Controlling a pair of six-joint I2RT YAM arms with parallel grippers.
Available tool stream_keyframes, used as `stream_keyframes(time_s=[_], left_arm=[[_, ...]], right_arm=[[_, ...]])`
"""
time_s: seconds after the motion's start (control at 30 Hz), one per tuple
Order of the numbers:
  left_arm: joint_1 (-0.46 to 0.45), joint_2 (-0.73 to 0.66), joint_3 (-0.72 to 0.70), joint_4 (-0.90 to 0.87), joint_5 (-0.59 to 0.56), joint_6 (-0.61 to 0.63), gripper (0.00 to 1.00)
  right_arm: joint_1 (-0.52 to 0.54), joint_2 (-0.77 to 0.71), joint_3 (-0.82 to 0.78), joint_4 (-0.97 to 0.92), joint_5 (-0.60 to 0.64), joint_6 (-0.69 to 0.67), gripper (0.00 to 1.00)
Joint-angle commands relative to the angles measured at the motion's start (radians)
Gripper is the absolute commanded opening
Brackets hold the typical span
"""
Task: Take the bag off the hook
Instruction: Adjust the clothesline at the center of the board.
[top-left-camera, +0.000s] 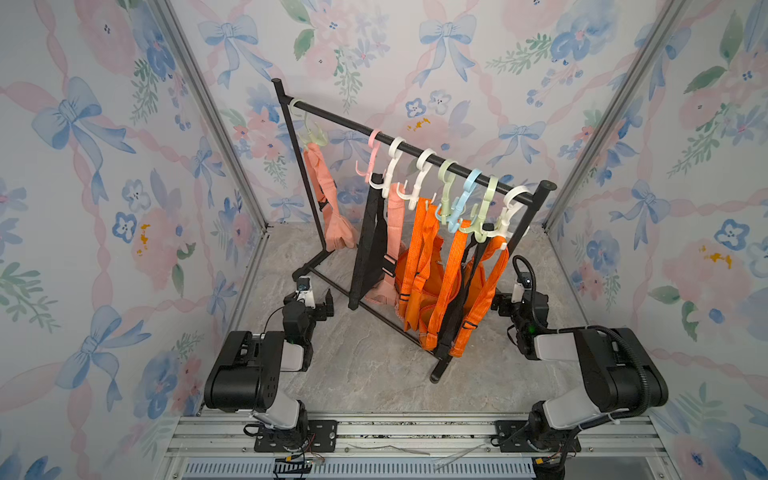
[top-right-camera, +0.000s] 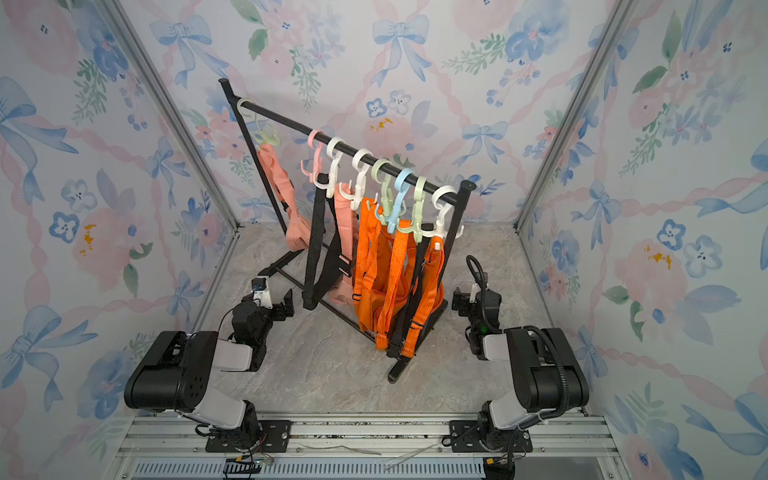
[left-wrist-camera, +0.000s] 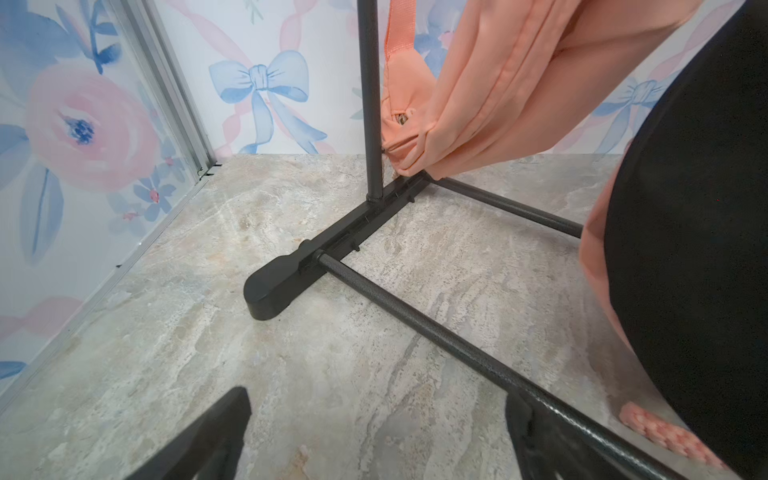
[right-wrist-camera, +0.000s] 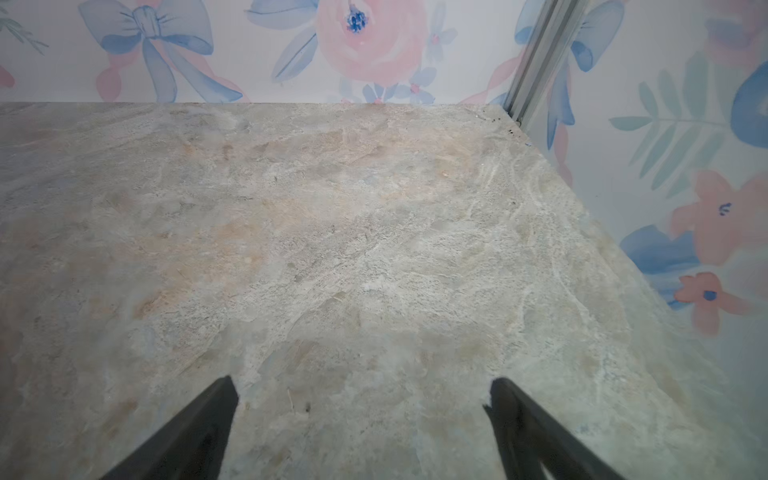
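Note:
A black rack (top-left-camera: 332, 118) carries several plastic hooks (top-left-camera: 399, 160) with bags hanging from them. A pink bag (top-left-camera: 332, 216) hangs alone from a pale green hook (top-left-camera: 309, 131) at the rail's far end. A black bag (top-left-camera: 370, 249), another pink bag (top-left-camera: 395, 232) and orange bags (top-left-camera: 424, 282) crowd the near end. My left gripper (top-left-camera: 322, 305) stands open low by the rack's foot (left-wrist-camera: 270, 291), holding nothing; the pink bag (left-wrist-camera: 498, 104) and the black bag (left-wrist-camera: 685, 249) hang ahead of it (left-wrist-camera: 380, 399). My right gripper (top-left-camera: 498, 301) is open and holds nothing, beside the orange straps, over bare floor (right-wrist-camera: 362, 384).
The rack's lower bar (left-wrist-camera: 415, 320) runs close past my left gripper's fingers. Floral walls with metal corner posts (top-left-camera: 216, 124) close in on three sides. Marble-patterned floor (top-left-camera: 374, 374) lies in front of the rack, with an aluminium rail (top-left-camera: 415, 432) at the arms' bases.

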Motion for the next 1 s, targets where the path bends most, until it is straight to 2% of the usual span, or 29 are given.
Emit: stream_keyframes(time_s=[0.0,0.97], left_arm=[[0.006,0.006,0.008,0.015,0.013,0.016,0.98],[0.008,0.004,0.007,0.014,0.018,0.016,0.98]], right_arm=[[0.006,-0.008,0.018,0.001,0.006,-0.007,0.97],[0.000,-0.010,0.017,0.004,-0.001,-0.003,0.97]])
